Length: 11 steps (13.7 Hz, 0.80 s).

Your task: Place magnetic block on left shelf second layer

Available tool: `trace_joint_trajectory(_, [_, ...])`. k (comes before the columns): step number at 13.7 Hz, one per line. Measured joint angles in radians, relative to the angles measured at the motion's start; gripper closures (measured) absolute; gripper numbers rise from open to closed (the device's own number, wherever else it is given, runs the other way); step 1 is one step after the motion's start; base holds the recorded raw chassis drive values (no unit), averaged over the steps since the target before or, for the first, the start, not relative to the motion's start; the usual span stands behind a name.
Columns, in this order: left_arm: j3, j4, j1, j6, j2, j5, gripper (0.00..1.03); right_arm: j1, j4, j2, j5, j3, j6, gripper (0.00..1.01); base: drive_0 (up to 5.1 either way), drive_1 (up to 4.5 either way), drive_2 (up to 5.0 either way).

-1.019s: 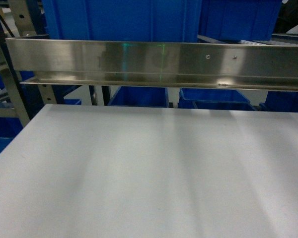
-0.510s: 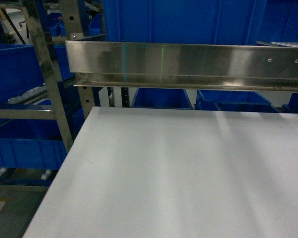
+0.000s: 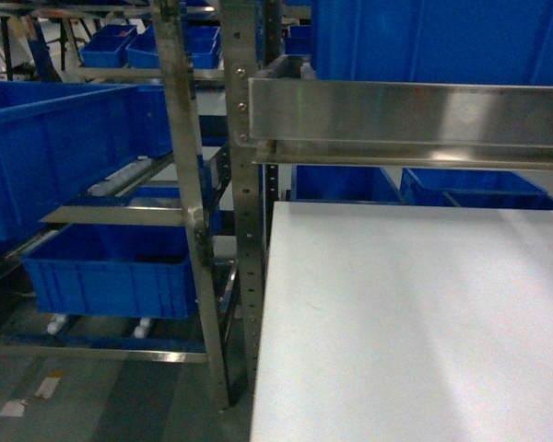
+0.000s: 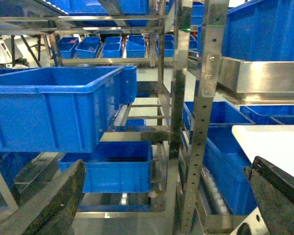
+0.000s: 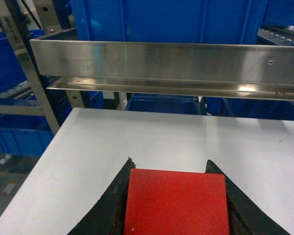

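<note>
The right hand (image 5: pixel 175 196) grips the small bright-red magnetic cube (image 5: pixel 176 201) over the flat white counter (image 5: pixel 137 137), ready for shelving. The left hand (image 4: pixel 161 196), fingers apart, faces the large deep blue crate (image 4: pixel 49 107) on the steel rack.

The magnetic block (image 5: pixel 176 201) runs off the bottom edge.
</note>
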Motion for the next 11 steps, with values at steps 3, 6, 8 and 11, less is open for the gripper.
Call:
trace_joint_trajectory(3, [0.000,0.001,0.000,0.000,0.000,0.000,0.05,0.000,-0.001,0.000,0.000,0.000,0.000,0.67,-4.9,2.43,2.4])
trace_joint_trajectory(6, [0.000,0.002,0.000,0.000,0.000,0.000,0.05,0.000,-0.004,0.000,0.000,0.000,0.000,0.67,-4.9,2.43,2.4])
trace_joint_trajectory(8, [0.000,0.000,0.000,0.000,0.000,0.000,0.05,0.000,-0.006,0.001,0.000,0.000,0.000,0.67,-4.9,2.43,2.4])
trace_joint_trajectory(11, [0.000,0.000,0.000,0.000,0.000,0.000,0.05,0.000,-0.002,0.000,0.000,0.000,0.000,0.67,-4.9,2.43,2.4])
